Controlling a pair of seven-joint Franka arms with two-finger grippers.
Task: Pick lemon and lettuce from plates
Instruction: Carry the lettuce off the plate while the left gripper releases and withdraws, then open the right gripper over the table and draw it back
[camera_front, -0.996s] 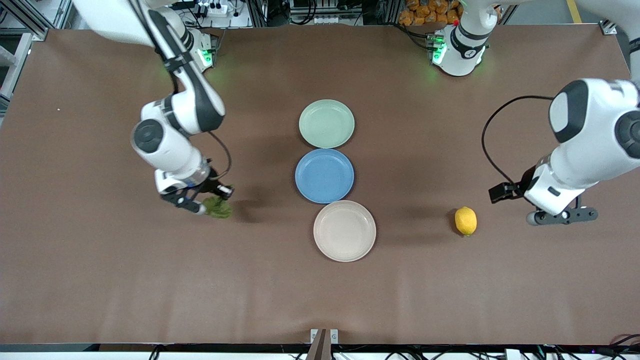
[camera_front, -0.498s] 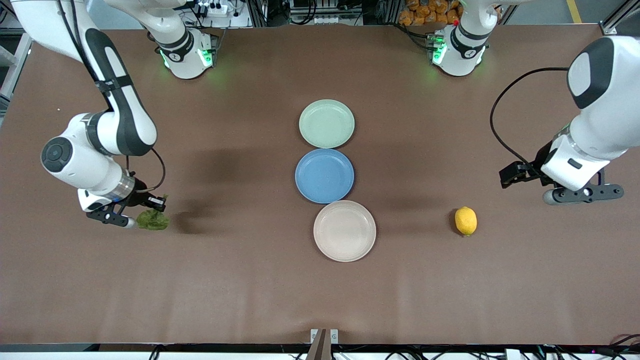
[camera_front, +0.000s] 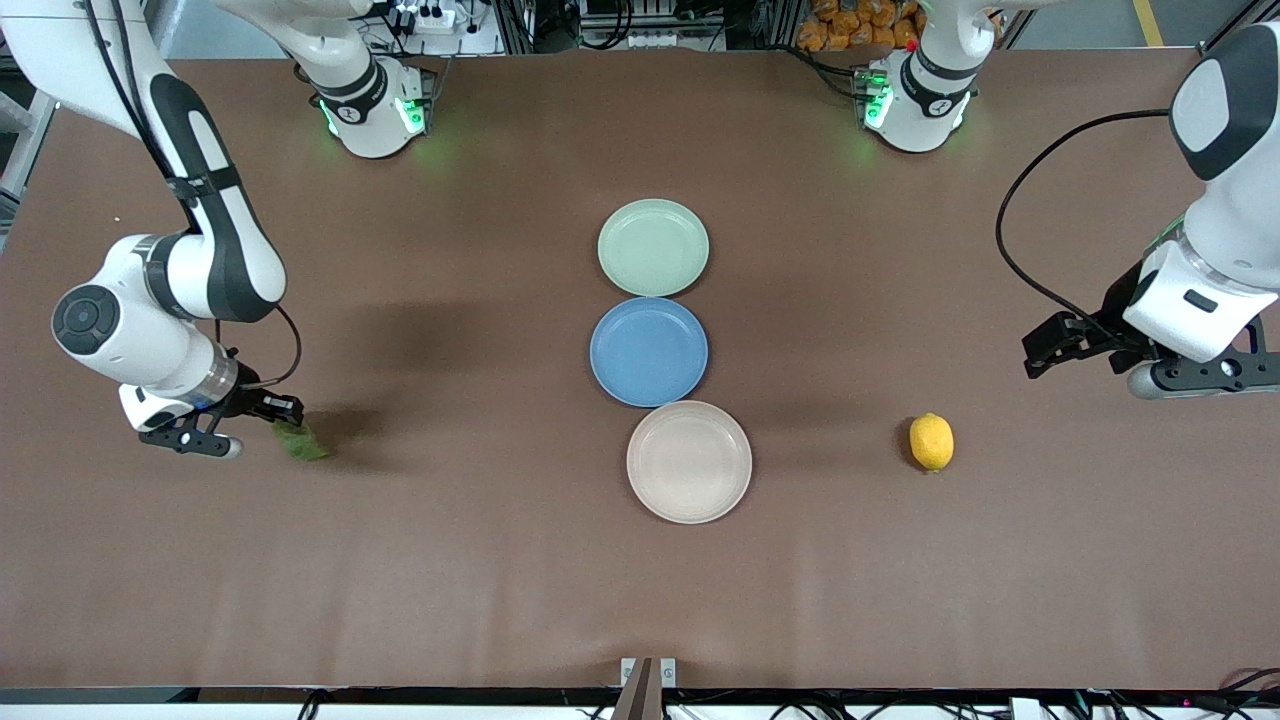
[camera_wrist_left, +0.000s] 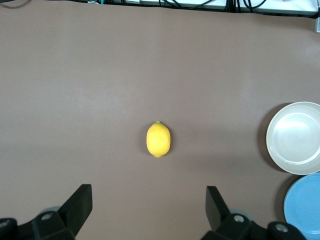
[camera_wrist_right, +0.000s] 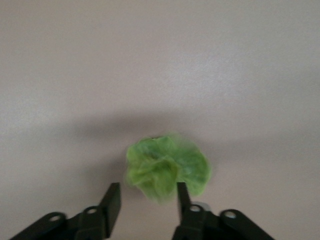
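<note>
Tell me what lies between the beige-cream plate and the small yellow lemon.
Nothing: the front view shows only bare brown tabletop between the beige-cream plate and the small yellow lemon, and the left wrist view agrees.

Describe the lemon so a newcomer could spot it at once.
Start at the column of three plates mid-table. From the beige plate, nearest the front camera, look toward the left arm's end: the lemon lies on bare table, the only small yellow oval.
</note>
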